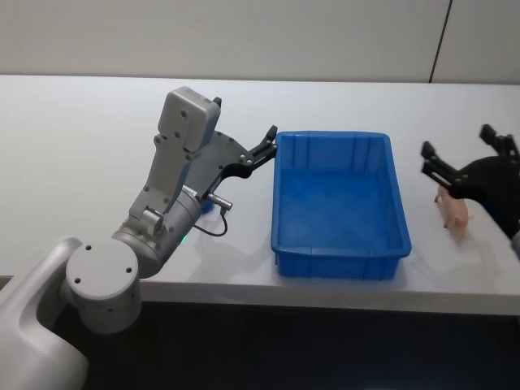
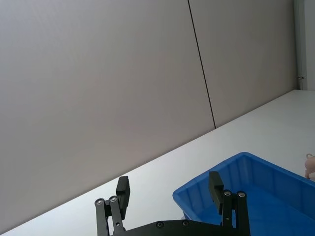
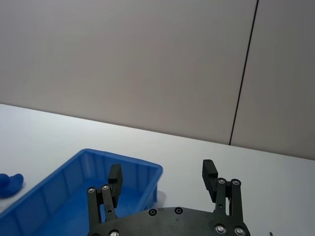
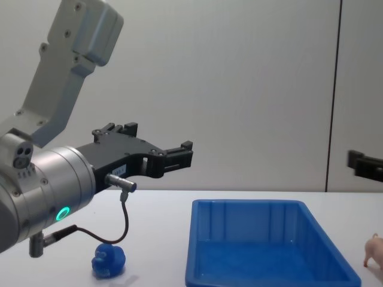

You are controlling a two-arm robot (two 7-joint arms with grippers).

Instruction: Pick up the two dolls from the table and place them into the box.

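The right pincer (image 3: 162,173) hung spread wide, holding nothing, over the pale pink plastic pig (image 1: 455,213) on the white table (image 1: 81,162), right of the empty blue plastic bin (image 1: 341,264). It needed to drop straight and straddle the pig's body. The left pincer (image 1: 270,143), likewise spread and bare, hung by the bin's far-left corner, a small blue toy (image 4: 108,260) beneath its arm. Grey wall panels (image 4: 239,72) stood behind.

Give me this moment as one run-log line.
left gripper open, raised beside blue bin | right gripper open, raised near pink pig | bin empty | blue toy on table, left of bin
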